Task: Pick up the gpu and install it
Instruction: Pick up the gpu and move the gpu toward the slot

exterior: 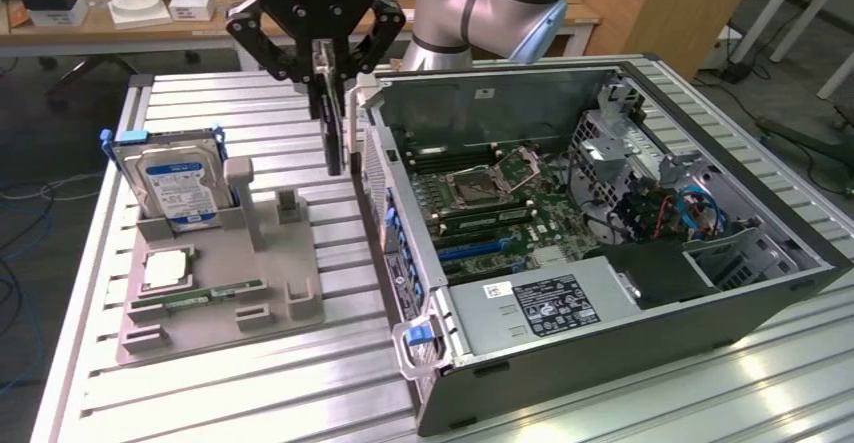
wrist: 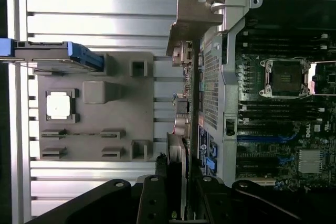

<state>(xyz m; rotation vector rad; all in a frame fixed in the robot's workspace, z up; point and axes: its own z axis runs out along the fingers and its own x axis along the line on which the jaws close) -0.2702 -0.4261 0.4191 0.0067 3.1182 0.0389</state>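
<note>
One thin dark gpu [exterior: 332,128], silvery bracket [wrist: 195,11] at end, hangs edge-on, pinched in claw [exterior: 320,68] beside open case [exterior: 627,348].

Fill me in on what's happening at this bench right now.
The arm's gripper is clamped on the gpu and holds it hanging vertically in the air, between the grey parts holder and the open computer case. The card is lifted clear of the holder and is not yet seated inside the case. A hard drive stands upright in the holder.
</note>
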